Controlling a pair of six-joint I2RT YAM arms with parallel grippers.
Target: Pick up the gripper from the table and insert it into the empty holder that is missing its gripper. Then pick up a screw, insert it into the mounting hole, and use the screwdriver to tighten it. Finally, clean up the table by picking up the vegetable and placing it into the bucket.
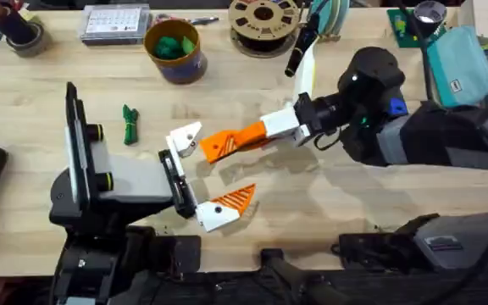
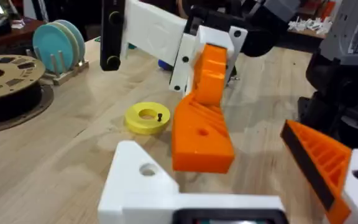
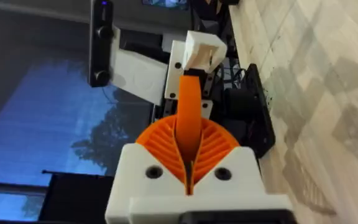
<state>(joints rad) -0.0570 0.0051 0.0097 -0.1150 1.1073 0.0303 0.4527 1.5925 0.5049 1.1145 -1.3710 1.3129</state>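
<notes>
My right gripper (image 1: 267,131) is shut on the loose orange ribbed gripper (image 1: 223,144), holding it level above the table. Seen edge-on, the gripper (image 3: 188,115) points at the white holder (image 3: 202,50). That holder (image 1: 185,137) is the bare upper finger of my left gripper (image 1: 206,169), which is open; its lower finger carries an orange pad (image 1: 234,199). The wedge's tip is close to the holder; I cannot tell if they touch. A small dark screw (image 2: 160,116) lies on a yellow disc (image 2: 146,118). The dark-green vegetable (image 1: 130,124) lies left of the holder. The bucket (image 1: 174,51) stands behind.
A brown filament spool (image 1: 263,21) and a black-handled tool (image 1: 302,42) sit at the back. A teal pouch (image 1: 457,63) is at the far right, a clear plastic case at the back left. A plate rack (image 2: 58,43) stands beyond the disc.
</notes>
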